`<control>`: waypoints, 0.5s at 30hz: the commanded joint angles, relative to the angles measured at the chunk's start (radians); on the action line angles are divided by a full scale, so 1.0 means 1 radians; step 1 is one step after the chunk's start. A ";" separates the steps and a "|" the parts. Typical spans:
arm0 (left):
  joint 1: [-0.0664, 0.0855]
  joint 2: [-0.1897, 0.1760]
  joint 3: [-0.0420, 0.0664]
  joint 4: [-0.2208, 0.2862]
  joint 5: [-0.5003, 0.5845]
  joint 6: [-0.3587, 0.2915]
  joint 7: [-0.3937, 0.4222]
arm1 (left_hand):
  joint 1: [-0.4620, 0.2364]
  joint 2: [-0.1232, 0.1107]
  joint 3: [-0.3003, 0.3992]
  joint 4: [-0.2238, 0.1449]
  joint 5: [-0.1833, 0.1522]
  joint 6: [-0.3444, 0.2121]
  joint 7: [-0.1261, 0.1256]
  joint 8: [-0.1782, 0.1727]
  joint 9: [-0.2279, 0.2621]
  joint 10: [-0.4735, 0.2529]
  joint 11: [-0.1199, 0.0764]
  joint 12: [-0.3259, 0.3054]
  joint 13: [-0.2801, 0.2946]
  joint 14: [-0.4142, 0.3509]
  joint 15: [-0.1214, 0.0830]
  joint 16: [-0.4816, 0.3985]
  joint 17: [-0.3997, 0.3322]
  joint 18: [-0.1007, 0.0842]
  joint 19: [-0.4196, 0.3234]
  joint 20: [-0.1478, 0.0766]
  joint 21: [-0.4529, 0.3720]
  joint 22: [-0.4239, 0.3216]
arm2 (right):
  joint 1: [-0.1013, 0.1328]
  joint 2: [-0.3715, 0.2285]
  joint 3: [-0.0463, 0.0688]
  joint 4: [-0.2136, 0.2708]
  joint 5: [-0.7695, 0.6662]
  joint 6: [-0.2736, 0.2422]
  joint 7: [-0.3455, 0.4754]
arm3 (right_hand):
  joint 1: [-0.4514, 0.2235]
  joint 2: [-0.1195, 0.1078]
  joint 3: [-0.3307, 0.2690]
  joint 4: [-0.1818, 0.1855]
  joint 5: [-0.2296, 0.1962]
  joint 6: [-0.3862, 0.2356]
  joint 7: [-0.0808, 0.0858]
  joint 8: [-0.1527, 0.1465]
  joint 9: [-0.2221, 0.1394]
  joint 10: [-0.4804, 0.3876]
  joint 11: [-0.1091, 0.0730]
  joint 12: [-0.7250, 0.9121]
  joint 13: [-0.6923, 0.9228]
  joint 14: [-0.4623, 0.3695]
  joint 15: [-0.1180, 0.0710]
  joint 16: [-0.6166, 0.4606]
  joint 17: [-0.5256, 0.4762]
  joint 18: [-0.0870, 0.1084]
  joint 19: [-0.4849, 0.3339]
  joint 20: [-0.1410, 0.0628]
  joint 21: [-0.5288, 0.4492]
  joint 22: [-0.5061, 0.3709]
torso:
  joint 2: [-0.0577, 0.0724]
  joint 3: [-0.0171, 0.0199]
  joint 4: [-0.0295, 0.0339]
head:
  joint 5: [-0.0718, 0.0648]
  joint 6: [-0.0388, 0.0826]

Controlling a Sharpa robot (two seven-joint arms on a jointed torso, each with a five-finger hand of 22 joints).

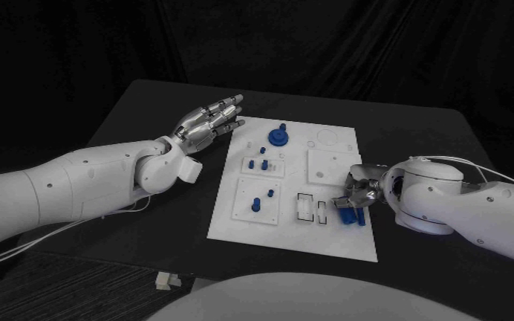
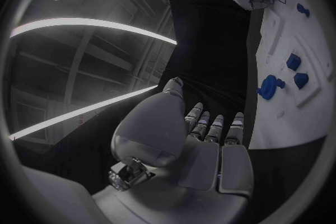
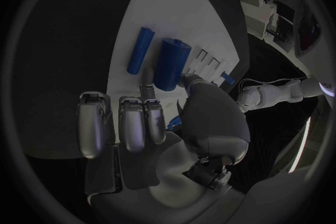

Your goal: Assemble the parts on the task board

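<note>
The white task board (image 1: 321, 239) lies mid-table. On it are a round blue part with a peg (image 1: 278, 137), small blue pegs (image 1: 257, 163) in a raised square and more pegs (image 1: 257, 203) nearer me. My left hand (image 1: 211, 122) hovers flat and open by the board's far left corner, holding nothing. My right hand (image 1: 359, 187) is curled over the board's right edge beside two lying blue cylinders (image 1: 350, 215). In the right wrist view its fingertips (image 3: 147, 89) reach the end of the thick cylinder (image 3: 171, 63), with the thin cylinder (image 3: 140, 50) beside it. They most likely grip it.
Empty rectangular slots (image 1: 307, 209) sit just left of the cylinders. A small white object (image 1: 163, 280) lies below the table's near edge and cables (image 1: 64, 224) trail under my left arm. Bare black table (image 1: 140, 128) surrounds the board.
</note>
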 commanded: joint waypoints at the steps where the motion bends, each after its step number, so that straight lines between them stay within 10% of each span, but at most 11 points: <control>1: -0.002 0.001 0.001 0.001 0.001 0.013 0.007 | 0.000 0.008 0.004 0.002 0.004 -0.001 0.006 0.007 0.001 0.000 0.009 -0.001 0.000 0.000 0.008 0.000 -0.001 0.016 0.000 0.005 0.002 0.001 | -0.005 -0.007 -0.002 0.006 0.098 -0.080 0.001 | 0.014 0.004 0.035 -0.023 0.022 -0.002 -0.010 0.012 0.016 0.106 -0.010 0.002 0.263 0.103 -0.007 0.003 0.263 0.007 0.062 -0.005 -0.003 0.233 | 0.000 0.0000 0.0000 | 0.000 0.000; 15: -0.002 0.004 0.001 -0.003 0.001 0.016 0.005 | 0.001 0.010 0.005 0.001 0.006 -0.002 0.006 0.006 0.001 0.000 0.009 -0.002 0.000 0.000 0.009 0.000 -0.001 0.016 0.000 0.005 0.002 0.001 | 0.011 -0.043 -0.001 0.049 0.405 -0.194 0.019 | 0.009 0.007 0.054 -0.030 0.025 -0.002 -0.014 0.028 0.037 0.106 -0.013 0.002 0.263 0.103 -0.010 0.003 0.263 0.006 0.064 -0.007 0.000 0.235 | 0.000 0.0000 0.0000 | 0.000 0.000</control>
